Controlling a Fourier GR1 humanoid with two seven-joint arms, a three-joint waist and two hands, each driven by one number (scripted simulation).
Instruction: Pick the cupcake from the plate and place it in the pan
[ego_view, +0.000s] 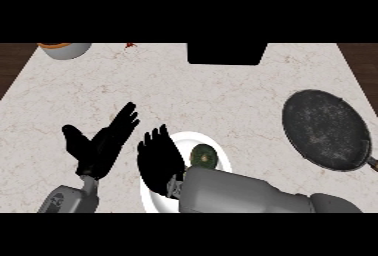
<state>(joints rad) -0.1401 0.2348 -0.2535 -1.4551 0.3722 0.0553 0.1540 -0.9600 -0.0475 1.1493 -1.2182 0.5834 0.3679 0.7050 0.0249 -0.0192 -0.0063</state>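
Two black hands showed over the pale marble table (221, 85). The right hand (161, 161) lay above the white plate (219, 150), fingers straight and spread, just left of the cupcake (203, 155), which sat on the plate ungrasped. The left hand (100, 142) rested open at the lower left, fingers up. The dark pan (325, 129) lay well apart at the right, holding nothing. A white bowl (65, 49) sat at the far left corner.
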